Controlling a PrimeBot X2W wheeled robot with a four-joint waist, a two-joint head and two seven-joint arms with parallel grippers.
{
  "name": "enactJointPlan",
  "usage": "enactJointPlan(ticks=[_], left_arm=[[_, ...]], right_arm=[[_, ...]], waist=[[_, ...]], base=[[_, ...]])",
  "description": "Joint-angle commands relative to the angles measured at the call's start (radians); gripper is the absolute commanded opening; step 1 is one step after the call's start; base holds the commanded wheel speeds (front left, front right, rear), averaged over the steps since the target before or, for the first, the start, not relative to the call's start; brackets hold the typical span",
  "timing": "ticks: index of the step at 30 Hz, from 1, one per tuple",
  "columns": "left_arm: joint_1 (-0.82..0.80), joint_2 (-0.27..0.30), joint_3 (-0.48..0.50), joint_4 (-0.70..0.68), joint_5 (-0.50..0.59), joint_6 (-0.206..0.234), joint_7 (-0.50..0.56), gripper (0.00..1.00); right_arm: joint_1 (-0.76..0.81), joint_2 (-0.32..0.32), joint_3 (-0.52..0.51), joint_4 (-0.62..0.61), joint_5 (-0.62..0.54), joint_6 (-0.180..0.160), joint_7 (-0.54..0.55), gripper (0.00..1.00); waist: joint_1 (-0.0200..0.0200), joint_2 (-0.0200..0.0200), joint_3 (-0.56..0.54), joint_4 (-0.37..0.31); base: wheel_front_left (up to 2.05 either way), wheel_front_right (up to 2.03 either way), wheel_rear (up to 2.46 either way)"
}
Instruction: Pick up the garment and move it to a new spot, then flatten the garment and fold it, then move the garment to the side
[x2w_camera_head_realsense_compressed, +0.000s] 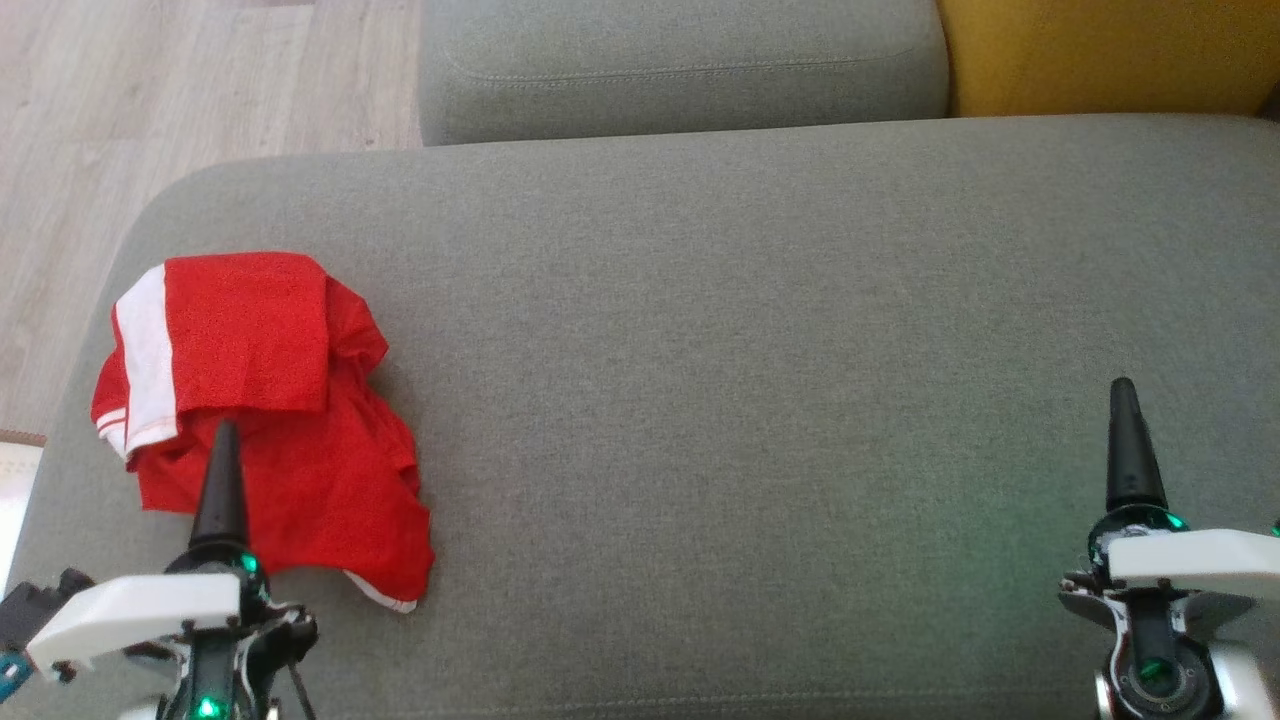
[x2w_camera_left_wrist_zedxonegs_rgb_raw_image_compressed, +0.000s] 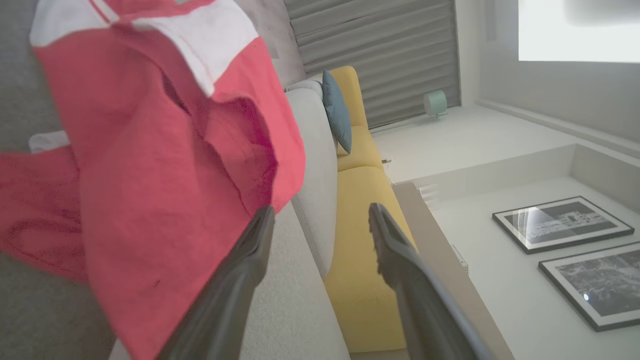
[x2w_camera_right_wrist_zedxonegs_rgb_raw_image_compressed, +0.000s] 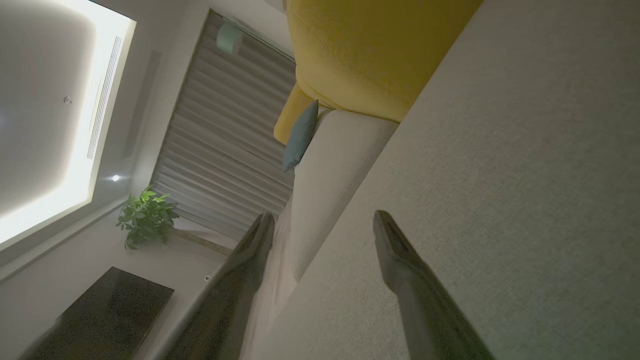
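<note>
The garment (x2w_camera_head_realsense_compressed: 270, 400) is red with white bands, lying crumpled in a loose heap at the left end of the grey seat cushion (x2w_camera_head_realsense_compressed: 760, 330). My left gripper (x2w_camera_head_realsense_compressed: 222, 440) hovers at the heap's near edge, one dark finger showing over the red cloth. In the left wrist view the garment (x2w_camera_left_wrist_zedxonegs_rgb_raw_image_compressed: 150, 165) lies to the left, and my left gripper (x2w_camera_left_wrist_zedxonegs_rgb_raw_image_compressed: 322, 217) is open with nothing between its fingers. My right gripper (x2w_camera_head_realsense_compressed: 1125, 400) is far to the right over bare cushion. The right wrist view shows my right gripper (x2w_camera_right_wrist_zedxonegs_rgb_raw_image_compressed: 325, 222) open and empty.
A second grey cushion (x2w_camera_head_realsense_compressed: 680, 60) and a yellow cushion (x2w_camera_head_realsense_compressed: 1100, 50) sit behind the seat. Wooden floor (x2w_camera_head_realsense_compressed: 150, 100) lies to the left, past the cushion's rounded edge. A wide stretch of bare grey seat runs right of the garment.
</note>
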Motion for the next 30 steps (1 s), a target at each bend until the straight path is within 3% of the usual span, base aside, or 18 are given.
enactJointPlan(ticks=[1,30], left_arm=[[-0.048,0.011,0.004,-0.054,0.035,0.007,-0.010,1.00],[-0.044,0.017,-0.186,-0.158,0.648,0.106,-0.095,1.00]], right_arm=[[-0.050,-0.006,0.015,-0.051,-0.042,0.003,-0.013,1.00],[-0.034,-0.008,0.117,-0.140,-0.550,0.004,-0.098,1.00]], waist=[[0.0000,0.0000,0.001,0.000],[0.0000,0.0000,0.002,-0.007]], base=[[0.00,0.00,0.00],[0.00,0.00,0.00]])
